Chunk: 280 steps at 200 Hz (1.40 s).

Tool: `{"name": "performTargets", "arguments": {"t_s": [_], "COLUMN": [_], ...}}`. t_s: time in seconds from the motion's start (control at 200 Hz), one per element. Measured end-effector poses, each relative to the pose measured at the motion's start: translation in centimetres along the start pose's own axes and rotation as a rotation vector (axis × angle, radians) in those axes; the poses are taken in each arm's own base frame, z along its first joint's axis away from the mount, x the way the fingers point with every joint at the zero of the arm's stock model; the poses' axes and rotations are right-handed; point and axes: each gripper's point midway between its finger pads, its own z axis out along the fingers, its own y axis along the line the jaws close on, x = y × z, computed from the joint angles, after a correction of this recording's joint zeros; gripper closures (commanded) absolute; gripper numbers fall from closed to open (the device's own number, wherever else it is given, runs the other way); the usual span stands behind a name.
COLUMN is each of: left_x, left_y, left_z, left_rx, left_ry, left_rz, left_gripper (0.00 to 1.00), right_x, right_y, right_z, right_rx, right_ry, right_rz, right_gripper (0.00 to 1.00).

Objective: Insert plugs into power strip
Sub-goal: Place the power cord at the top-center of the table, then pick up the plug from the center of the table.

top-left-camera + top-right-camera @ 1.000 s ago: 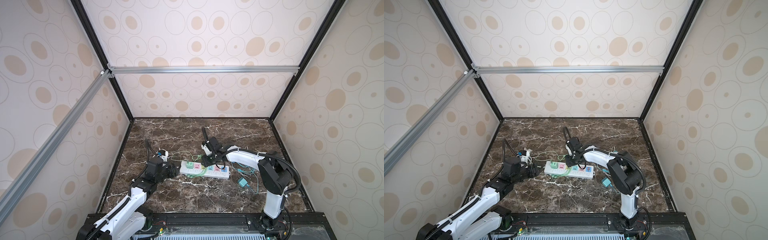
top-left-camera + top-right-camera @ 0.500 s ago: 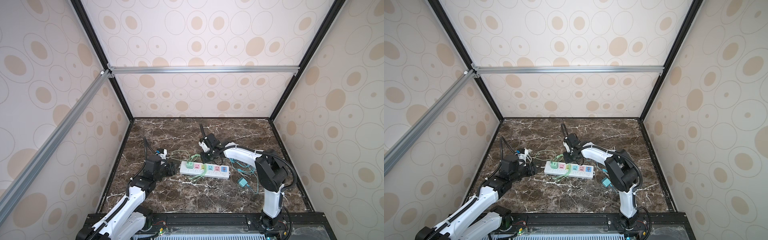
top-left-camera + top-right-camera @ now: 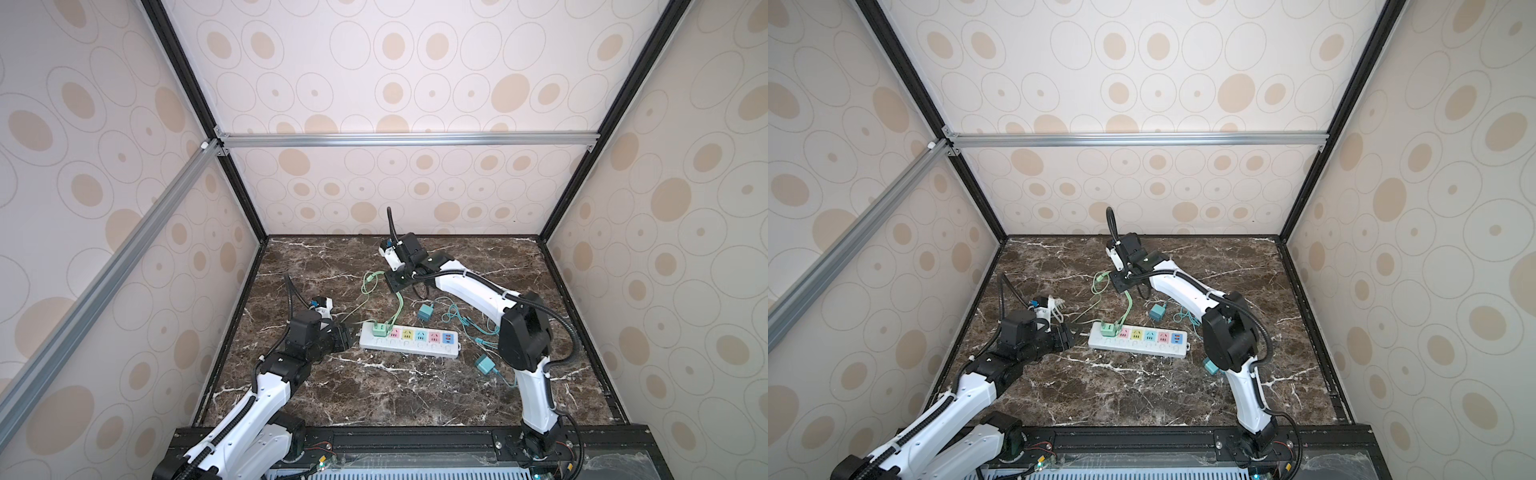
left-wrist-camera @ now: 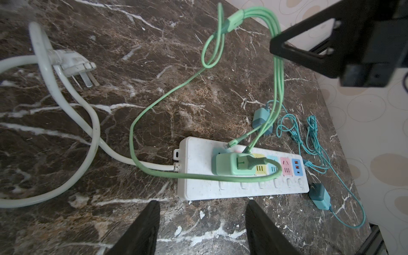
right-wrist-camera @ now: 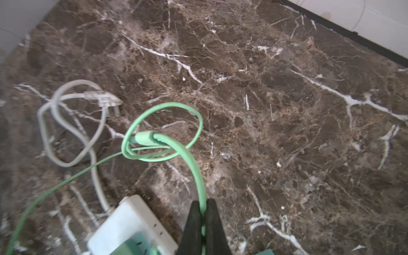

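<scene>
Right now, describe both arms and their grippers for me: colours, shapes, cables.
The left arm and right arm have glossy white link shells with black joint housings. A black corrugated hose runs along each, and each wrist carries a small white camera block. The left gripper and right gripper have matte black, tapering fingers.

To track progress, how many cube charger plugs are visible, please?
3: mint green plug in the power strip's end socket; far teal plug behind it; near teal plug by its USB end.

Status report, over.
Right gripper shut on green cable. Left gripper open, empty. Mint plug in power strip; two teal plugs loose. Cable held up behind the strip.
</scene>
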Motion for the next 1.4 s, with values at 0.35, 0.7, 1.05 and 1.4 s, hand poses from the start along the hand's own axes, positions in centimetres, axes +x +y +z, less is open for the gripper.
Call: {"name": "performTargets", "arguments": {"t_s": [0.35,0.7,1.05,1.4], "left_x": [0.5,0.9,1.0,0.5], "left_y": [0.3,-0.1,-0.1,-0.9], "left_z": [0.1,1.1,2.1,1.5], "left_rx": [0.0,0.039,0.055,0.09], "left_ry": [0.008,0.029,0.029,0.008], "left_rz": [-0.004,-0.005,-0.005,0.005], "left_gripper": [0.38,0.29,0.28,0.24], "right_x": [0.4,7.7,15.8,14.5], "right_y": [-2.4,-8.3,-12.1,-9.5], "right_z": [1.7,-7.4,-8.7,-4.1], "right_rx": [0.135,0.227,0.149,-0.017], "right_ry": [0.029,0.102,0.202,0.158], "right_rz": [-0.053,0.083,0.359,0.532], "right_gripper": [0.47,0.42,0.44,0.36]}}
